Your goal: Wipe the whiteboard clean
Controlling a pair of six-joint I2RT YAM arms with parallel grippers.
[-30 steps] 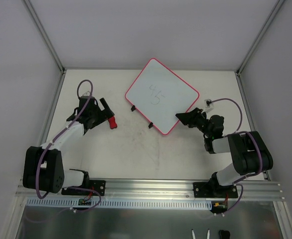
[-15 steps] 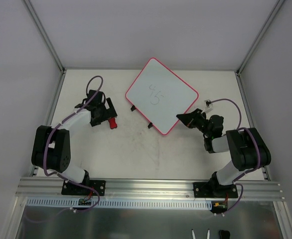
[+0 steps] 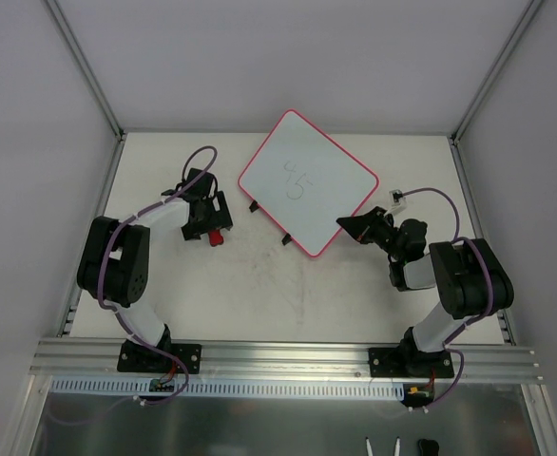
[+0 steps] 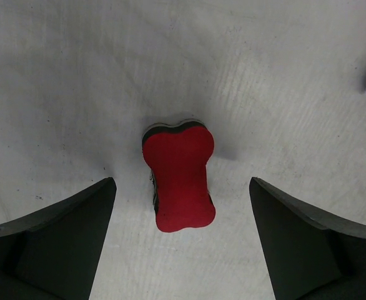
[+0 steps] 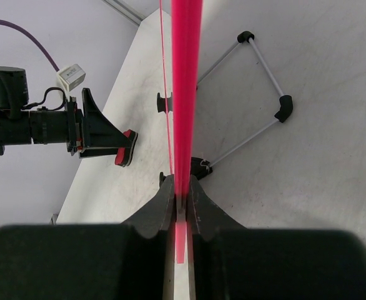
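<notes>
My left arm has folded in across the desk (image 3: 259, 294) over the last second, and its hand (image 4: 182, 182) has come to sit right over the red eraser (image 3: 216, 237). The right hand has not shifted. From the left wrist I see the two fingers (image 4: 64, 237) standing wide apart, with the eraser lying flat on the desk between them and touching neither.

The whiteboard (image 3: 321, 204) lies at the far middle of the desk, turned corner-on to me. It has a grey scribble (image 3: 297, 180) near its centre and two black clips (image 3: 255, 206) on its near-left edge.

My right hand (image 3: 347, 226) is clamped on the board's near-right edge. Its wrist view shows the pink rim edge-on, pinched between both fingers. The eraser sits left of the board, apart from it.
</notes>
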